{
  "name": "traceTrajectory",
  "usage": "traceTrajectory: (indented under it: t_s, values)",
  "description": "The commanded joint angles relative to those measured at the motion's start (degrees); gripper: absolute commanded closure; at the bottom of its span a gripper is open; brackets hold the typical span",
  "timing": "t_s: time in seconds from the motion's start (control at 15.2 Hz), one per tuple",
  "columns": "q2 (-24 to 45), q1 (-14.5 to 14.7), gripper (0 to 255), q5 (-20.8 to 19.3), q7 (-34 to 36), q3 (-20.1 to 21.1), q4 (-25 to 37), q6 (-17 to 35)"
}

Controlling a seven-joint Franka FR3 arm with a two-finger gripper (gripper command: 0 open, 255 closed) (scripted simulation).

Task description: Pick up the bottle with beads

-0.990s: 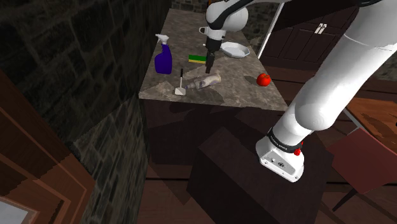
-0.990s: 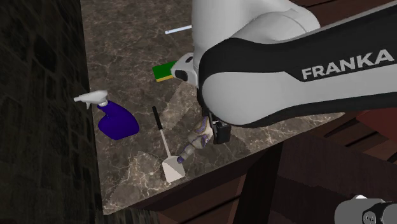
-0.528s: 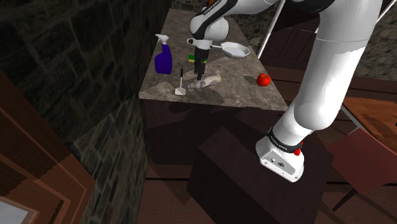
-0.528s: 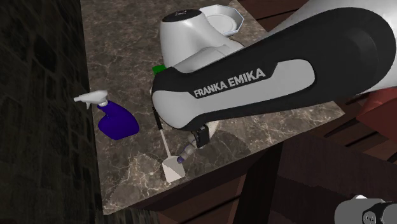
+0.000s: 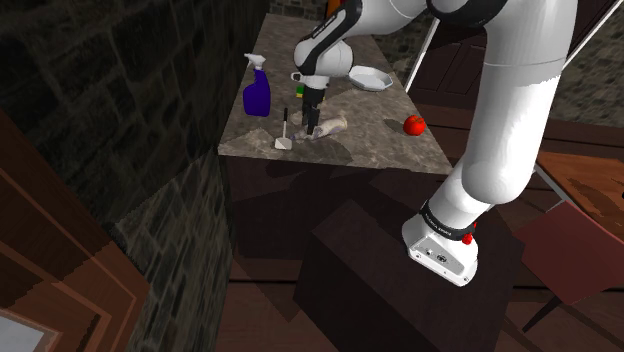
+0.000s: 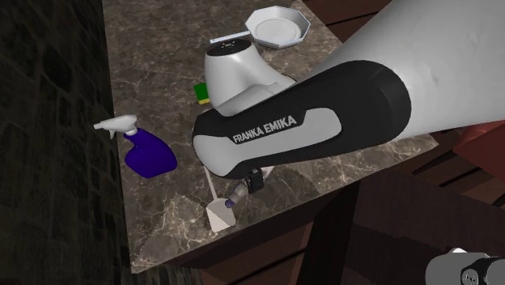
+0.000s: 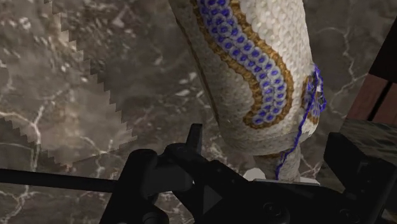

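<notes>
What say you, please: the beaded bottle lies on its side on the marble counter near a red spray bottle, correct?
Not quite: the shoulder view shows the spray bottle is blue, not red. The beaded bottle does lie on its side on the marble counter.

Gripper [image 6: 256, 180] at beaded bottle [image 6: 235, 195]

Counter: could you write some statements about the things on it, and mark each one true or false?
1. The beaded bottle lies on its side on the counter. True.
2. The spray bottle is red. False: it is purple with a white head.
3. The tomato lies in the white dish. False: it sits on the bare counter, apart from the dish.
4. The gripper hangs close over the beaded bottle. True.
</notes>
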Motion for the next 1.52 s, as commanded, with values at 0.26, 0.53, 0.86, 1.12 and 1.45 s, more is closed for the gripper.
traceTrajectory:
  t_s: [0.26,0.53,0.86,1.12,1.45]
  values:
    - [0.8,-0.1,255,0.4,-0.3,0.2,0.1,0.7]
    - [0.9,-0.1,255,0.4,-0.3,0.2,0.3,0.6]
    - [-1.0,0.1,255,-0.5,0.5,-0.3,0.2,-1.1]
    - [-3.3,0.4,255,-1.6,1.5,-0.8,0.4,-3.4]
    - [-6.0,0.7,255,-2.9,2.7,-1.3,0.9,-6.4]
